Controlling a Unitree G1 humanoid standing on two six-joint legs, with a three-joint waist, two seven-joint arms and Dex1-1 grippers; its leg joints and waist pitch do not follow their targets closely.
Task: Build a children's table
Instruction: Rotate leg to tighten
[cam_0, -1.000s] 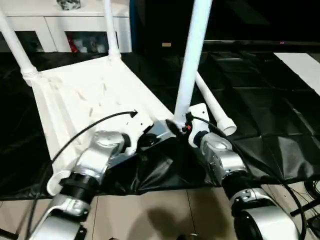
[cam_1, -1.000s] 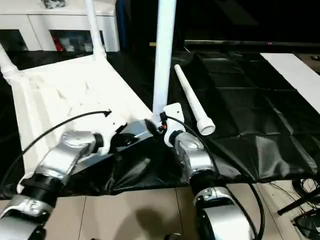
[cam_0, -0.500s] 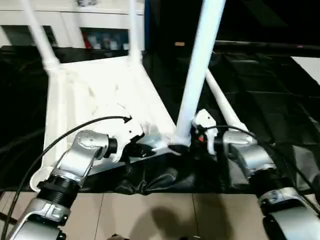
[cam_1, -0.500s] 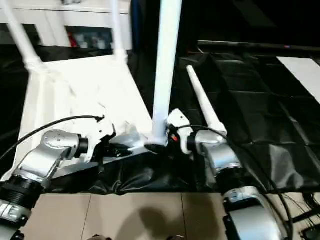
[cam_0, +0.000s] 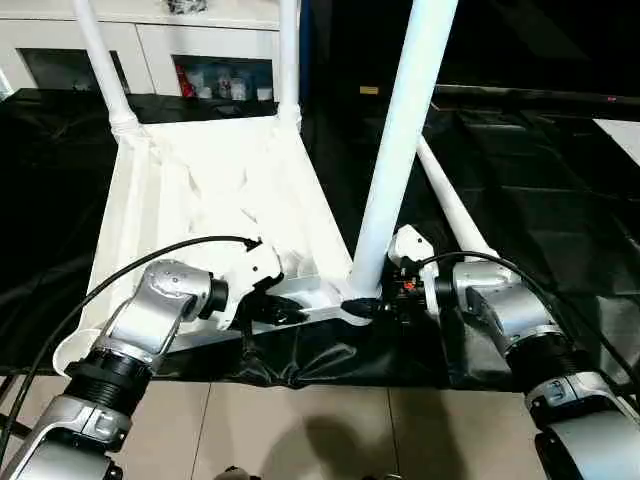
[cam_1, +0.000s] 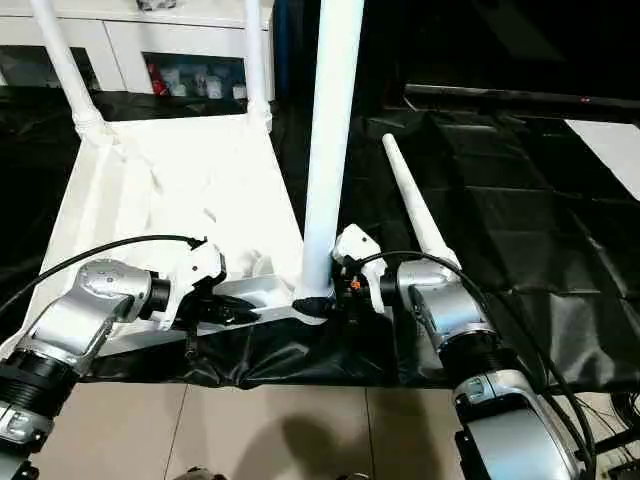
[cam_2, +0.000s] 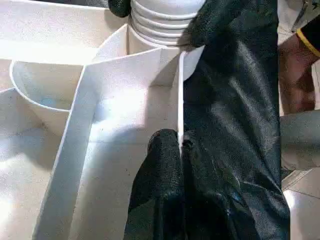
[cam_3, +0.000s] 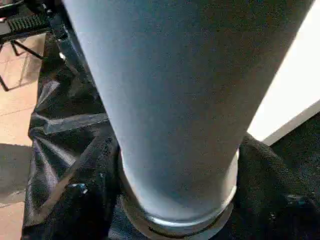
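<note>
Children's table (cam_0: 200, 190) lies upside down on the black sheet (cam_0: 560, 180), three legs standing in corner sockets. Left gripper (cam_0: 268, 310) is pinched closed on the thin rim wall at the near edge, beside the near-right socket. Upright leg (cam_0: 400, 140) sits in that socket; right gripper (cam_0: 372, 306) at its base, fingers either side, grip unclear. Loose leg (cam_1: 415, 205) lies just beyond. No legible writing.

The upright leg (cam_0: 400, 150) runs off the picture's upper edge.
</note>
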